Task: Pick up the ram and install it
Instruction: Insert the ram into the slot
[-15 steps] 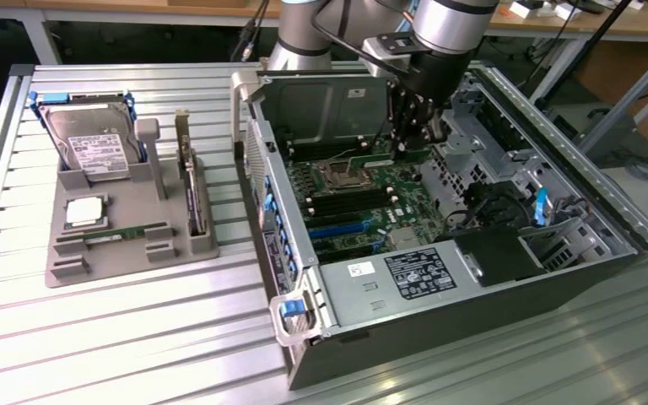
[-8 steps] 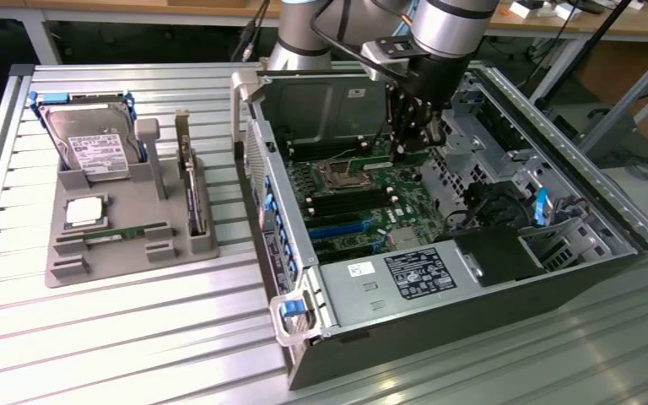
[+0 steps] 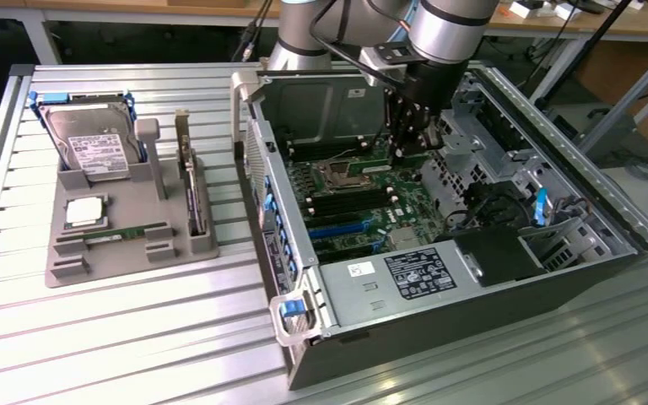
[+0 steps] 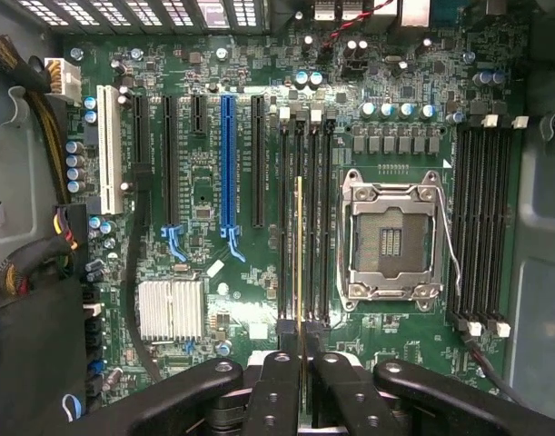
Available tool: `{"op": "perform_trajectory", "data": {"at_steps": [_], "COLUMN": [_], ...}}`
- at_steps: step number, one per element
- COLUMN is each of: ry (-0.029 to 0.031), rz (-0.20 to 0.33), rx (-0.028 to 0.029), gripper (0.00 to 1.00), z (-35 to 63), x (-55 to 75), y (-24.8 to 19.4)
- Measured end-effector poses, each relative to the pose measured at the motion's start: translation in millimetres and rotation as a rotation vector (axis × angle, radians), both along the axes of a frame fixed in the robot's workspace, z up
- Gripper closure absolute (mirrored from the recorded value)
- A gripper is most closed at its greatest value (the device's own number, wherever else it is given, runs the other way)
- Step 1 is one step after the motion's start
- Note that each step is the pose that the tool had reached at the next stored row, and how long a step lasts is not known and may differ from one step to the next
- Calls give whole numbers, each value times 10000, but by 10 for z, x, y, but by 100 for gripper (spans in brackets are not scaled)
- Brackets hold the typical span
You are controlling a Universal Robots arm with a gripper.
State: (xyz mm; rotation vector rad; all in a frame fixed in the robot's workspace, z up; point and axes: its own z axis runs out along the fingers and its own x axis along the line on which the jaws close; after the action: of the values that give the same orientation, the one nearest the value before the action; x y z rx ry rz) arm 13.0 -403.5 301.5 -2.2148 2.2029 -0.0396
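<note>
The ram shows edge-on in the wrist view as a thin yellow-green strip. My gripper is shut on its near end, with one black finger on each side. The stick hangs over the bank of black memory slots, lined up along them, beside the open processor socket. I cannot tell whether it touches a slot. In the exterior view my gripper reaches straight down into the open computer case, just above the motherboard.
A second bank of memory slots lies beyond the socket, and expansion slots, one of them blue, lie on the other side. At the exterior view's left, a grey holder carries a hard drive, a processor chip and an upright card.
</note>
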Motion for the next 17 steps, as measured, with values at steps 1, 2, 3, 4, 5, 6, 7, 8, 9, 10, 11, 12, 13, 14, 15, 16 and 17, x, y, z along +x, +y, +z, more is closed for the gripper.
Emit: {"op": "perform_trajectory", "data": {"at_steps": [1,2,3,4,5,6,7,8,9,10,11,12,13,14,15,16,17], "ry": [0,0,0,0,0,0,0,0,0,0,0,0,0,0,0,0,0], "rz": [0,0,0,0,0,0,0,0,0,0,0,0,0,0,0,0,0], "rx": [0,-1,-1,-1,0,0,0,0,-1,-1,0,-1,0,-1,-1,0,1], "gripper": [87,87,87,87,87,87,87,87,87,87,87,87,87,87,87,87,87], "z": [-8,-15,-22,-28,-36,-44,-51,-59,-68,-72,-75,-83,-90,-96,-105,-110,-120], "x": [0,0,0,0,0,0,0,0,0,0,0,0,0,0,0,0,0], "y": [0,0,0,0,0,0,0,0,0,0,0,0,0,0,0,0,0]}}
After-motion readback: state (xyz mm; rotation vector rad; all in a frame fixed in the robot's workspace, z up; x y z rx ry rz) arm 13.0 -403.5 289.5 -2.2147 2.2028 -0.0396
